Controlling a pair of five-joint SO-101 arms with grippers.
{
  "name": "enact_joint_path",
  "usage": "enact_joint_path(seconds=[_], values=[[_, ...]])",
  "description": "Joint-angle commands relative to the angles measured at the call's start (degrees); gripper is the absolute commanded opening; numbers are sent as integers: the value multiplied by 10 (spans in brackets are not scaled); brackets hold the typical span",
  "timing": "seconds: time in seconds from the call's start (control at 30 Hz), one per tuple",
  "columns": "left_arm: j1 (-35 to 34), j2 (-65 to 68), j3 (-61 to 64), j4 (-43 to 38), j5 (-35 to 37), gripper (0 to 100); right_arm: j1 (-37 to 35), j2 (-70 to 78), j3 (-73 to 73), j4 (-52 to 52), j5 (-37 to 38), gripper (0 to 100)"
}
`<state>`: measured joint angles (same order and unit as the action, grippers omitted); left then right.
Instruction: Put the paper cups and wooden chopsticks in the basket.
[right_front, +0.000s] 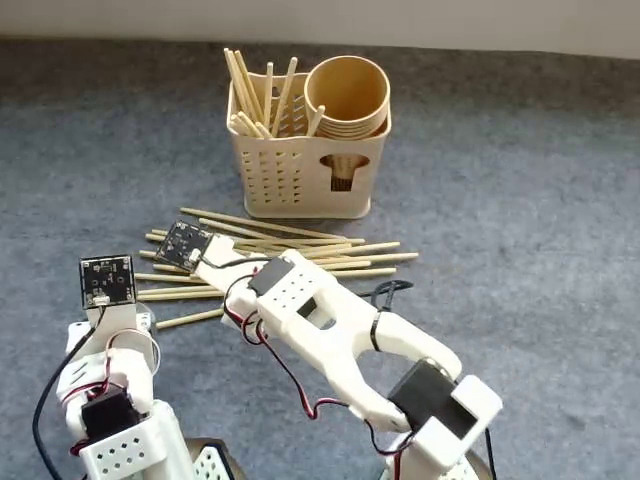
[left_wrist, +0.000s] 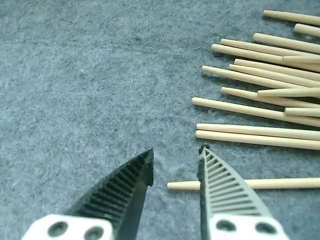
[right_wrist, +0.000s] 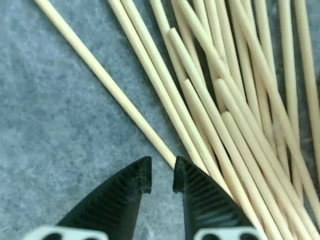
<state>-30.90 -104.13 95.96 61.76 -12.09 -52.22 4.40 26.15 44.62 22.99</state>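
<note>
- Closest in, my left gripper hangs low over the cloth, jaws spread fairly wide, nothing between them. One lone chopstick lies just beside it, its blunt end poking out from behind my pale finger.
- My right gripper is down at the near edge of the pile. The jaws are parted by only a narrow gap and grip nothing, and one tip sits right at the end of a stick.
- Just past both hands, the loose chopsticks lie fanned across the cloth, overlapping and mostly side by side. I'd call them the work that's left.
- Further out stands the basket, upright. The paper cups are nested in a stack in one compartment, so the cup half looks done to me.
- Beside the cups, in the other compartment, a bundle of standing chopsticks leans against the basket's rim. The chopstick half looks part done, with plenty left on the cloth.
- Under it all is a grey felt surface, flat and matte.
- At the far edge, a pale strip runs along behind the cloth. I can't tell whether it's wall or floor.
</note>
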Motion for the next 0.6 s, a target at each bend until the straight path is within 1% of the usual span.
enact_joint_path(seconds=[0.0,0.17,0.4,0.57], values=[[-10,-4,9,-12,4,158,11,1,-28,-29,7,91],[-10,-4,9,-12,4,158,41,20,-28,-59,7,91],[-9,-4,9,-11,4,158,44,75,-28,-67,8,91],[-9,-4,9,-11,4,158,44,80,-28,-63,8,88]])
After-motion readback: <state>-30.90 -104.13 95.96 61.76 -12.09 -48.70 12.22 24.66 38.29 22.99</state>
